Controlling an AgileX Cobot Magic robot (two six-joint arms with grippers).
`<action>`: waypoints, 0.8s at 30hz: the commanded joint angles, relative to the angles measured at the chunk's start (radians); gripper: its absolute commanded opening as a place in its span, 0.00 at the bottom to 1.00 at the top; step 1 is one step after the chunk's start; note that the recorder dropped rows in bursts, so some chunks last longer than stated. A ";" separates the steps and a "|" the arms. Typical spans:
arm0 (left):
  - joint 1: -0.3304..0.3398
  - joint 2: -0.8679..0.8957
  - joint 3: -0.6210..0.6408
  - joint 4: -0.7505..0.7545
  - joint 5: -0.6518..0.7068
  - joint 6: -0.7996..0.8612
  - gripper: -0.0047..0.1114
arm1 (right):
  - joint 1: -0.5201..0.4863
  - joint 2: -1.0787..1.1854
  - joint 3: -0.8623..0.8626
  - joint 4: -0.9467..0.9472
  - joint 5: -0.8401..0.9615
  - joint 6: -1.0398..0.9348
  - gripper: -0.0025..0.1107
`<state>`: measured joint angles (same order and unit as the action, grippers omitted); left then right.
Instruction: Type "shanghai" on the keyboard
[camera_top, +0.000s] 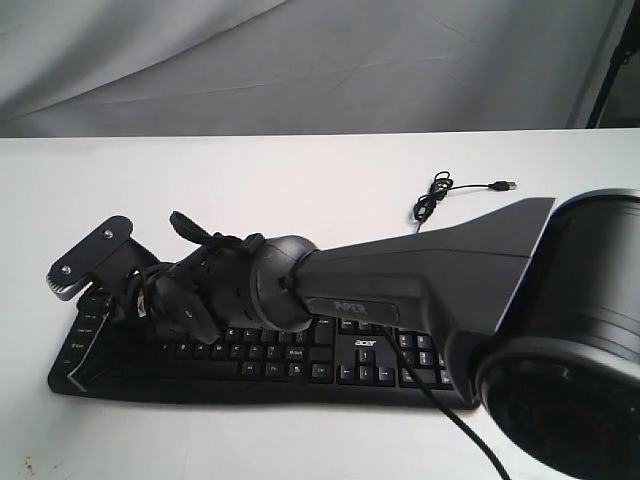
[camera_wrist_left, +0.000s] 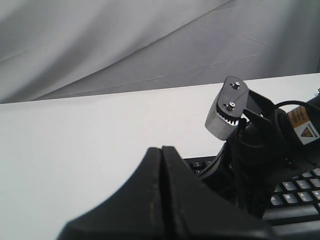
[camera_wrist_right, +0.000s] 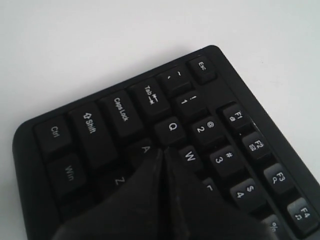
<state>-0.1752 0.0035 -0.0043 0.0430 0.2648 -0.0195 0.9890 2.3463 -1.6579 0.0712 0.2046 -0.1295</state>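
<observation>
Keyboard (camera_top: 280, 362) lies flat on the white worktop (camera_top: 300, 180), long side across, near the front edge in the exterior view. Its USB cable (camera_top: 435, 195) is coiled behind it w/ the plug loose, not plugged in.

Right arm (camera_top: 420, 270) reaches across the whole board to the far left end. Right pincer (camera_wrist_right: 163, 152) is clenched, fingers pressed together into one blunt point, holding nothing. The point sits just below Q, btwn A and W. Left pincer (camera_wrist_left: 162, 150) is also clenched and empty, off to the side above bare worktop.

My guess: it's going for A or S. To do it well:
- centre the point on one keycap, not on the gap btwn caps; Caps Lock is close by, so no drifting that way
- come straight down, short press, so no repeat letters
- lift clear before moving sideways to the next key

Hard to see:
- S and the keys round it are under the fingers in the right wrist view
- can't tell if the point touches a cap or hangs just above it
- in the exterior view the arm covers the middle letter keys, incl. G, H, N
- no screen in view, so no way to tell what's been typed
</observation>
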 joint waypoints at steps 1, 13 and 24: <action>-0.006 -0.003 0.004 0.005 -0.006 -0.003 0.04 | -0.001 -0.001 -0.008 -0.012 0.031 -0.004 0.02; -0.006 -0.003 0.004 0.005 -0.006 -0.003 0.04 | -0.001 -0.001 -0.008 -0.020 0.048 -0.004 0.02; -0.006 -0.003 0.004 0.005 -0.006 -0.003 0.04 | -0.001 -0.001 -0.008 -0.020 0.046 -0.004 0.02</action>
<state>-0.1752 0.0035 -0.0043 0.0430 0.2648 -0.0195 0.9890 2.3463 -1.6600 0.0637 0.2328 -0.1295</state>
